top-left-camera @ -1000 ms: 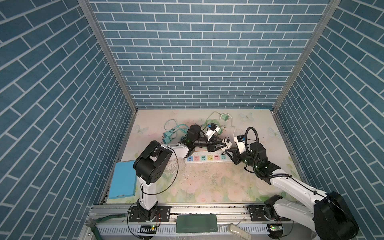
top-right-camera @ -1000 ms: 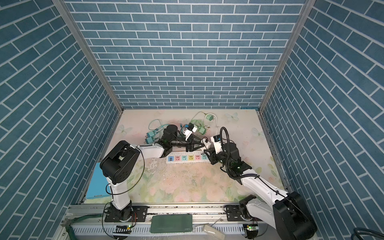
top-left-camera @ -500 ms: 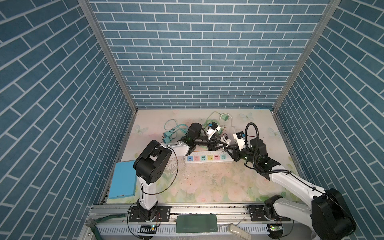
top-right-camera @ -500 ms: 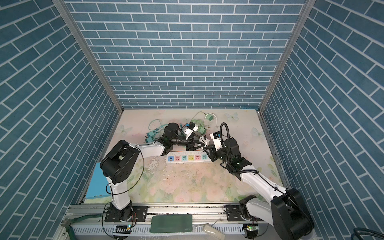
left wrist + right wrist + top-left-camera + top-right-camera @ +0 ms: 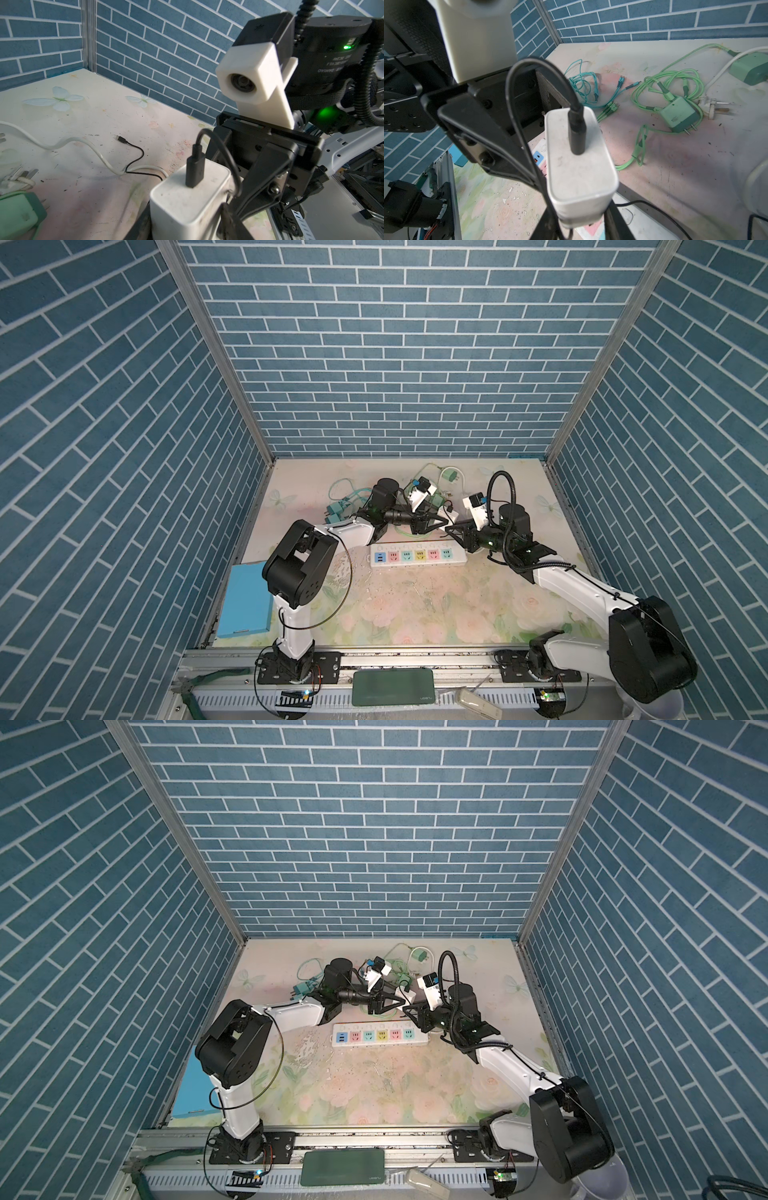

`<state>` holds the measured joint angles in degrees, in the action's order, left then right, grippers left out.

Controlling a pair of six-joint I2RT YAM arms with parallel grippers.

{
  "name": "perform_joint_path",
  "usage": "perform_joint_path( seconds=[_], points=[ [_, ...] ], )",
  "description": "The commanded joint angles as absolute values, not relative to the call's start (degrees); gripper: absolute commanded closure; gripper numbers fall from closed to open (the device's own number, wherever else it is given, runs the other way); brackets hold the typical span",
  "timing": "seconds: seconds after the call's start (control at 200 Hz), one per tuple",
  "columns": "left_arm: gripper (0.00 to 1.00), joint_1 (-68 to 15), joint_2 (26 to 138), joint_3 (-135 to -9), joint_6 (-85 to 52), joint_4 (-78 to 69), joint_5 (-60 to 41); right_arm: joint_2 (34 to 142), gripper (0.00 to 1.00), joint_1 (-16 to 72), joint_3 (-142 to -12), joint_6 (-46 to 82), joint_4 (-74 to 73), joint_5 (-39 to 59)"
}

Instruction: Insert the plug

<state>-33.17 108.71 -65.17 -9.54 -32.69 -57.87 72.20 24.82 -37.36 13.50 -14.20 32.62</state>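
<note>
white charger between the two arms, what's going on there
Both arms meet just behind the power strip. The left pincer and the right pincer each appear to grip the white charger, holding it off the table with a black cable plugged into its top. It looks like a handover or a regrip. The charger is not yet in the strip, whose coloured sockets are all free. A green charger and loose cables lie further back.
</note>
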Motion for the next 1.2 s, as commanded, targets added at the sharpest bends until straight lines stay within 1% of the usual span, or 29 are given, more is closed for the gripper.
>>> perform_joint_path(
  seconds=[0.0,0.105,0.205,0.275,0.335,0.5,0.555,0.71,0.765,0.94,1.195],
  points=[
    [0.53,-36.5,108.6,-66.7,-9.5,-30.4,-62.4,73.2,0.81,26.1,-43.7,10.2,-20.5,38.3],
    [0.54,-36.5,108.5,-66.8,-9.3,-30.1,-62.3,74.8,0.81,26.1,-45.3,9.7,-19.5,39.7],
    [0.57,-36.5,108.5,-67.0,-9.1,-29.6,-62.6,75.5,0.8,26.0,-46.1,9.1,-19.1,40.3],
    [0.62,-36.5,108.5,-67.0,-9.2,-29.5,-62.7,75.8,0.8,26.1,-46.8,8.6,-18.3,40.5],
    [0.63,-36.5,108.4,-67.1,-9.1,-29.3,-62.8,76.2,0.8,26.1,-47.3,8.3,-18.0,40.9],
    [0.72,-36.5,108.5,-67.9,-8.5,-28.1,-62.9,77.1,0.78,26.1,-48.4,7.0,-16.8,40.7],
    [0.72,-36.5,108.4,-68.1,-8.1,-27.4,-62.7,77.4,0.76,26.0,-49.2,6.6,-16.1,40.7],
    [0.76,-36.5,108.1,-68.3,-7.5,-26.3,-62.5,78.7,0.71,26.1,-51.4,5.2,-14.0,40.7],
    [0.78,-36.5,107.9,-68.3,-7.0,-25.7,-62.4,79.3,0.65,26.1,-52.2,4.8,-13.4,41.0],
    [0.82,-36.5,107.2,-68.4,-5.7,-23.8,-62.1,80.7,0.51,26.1,-54.4,3.5,-11.2,41.5],
    [0.91,-36.5,107.2,-68.6,-5.0,-23.1,-62.2,81.2,0.51,26.0,-55.4,2.3,-9.4,40.9]
  ],
)
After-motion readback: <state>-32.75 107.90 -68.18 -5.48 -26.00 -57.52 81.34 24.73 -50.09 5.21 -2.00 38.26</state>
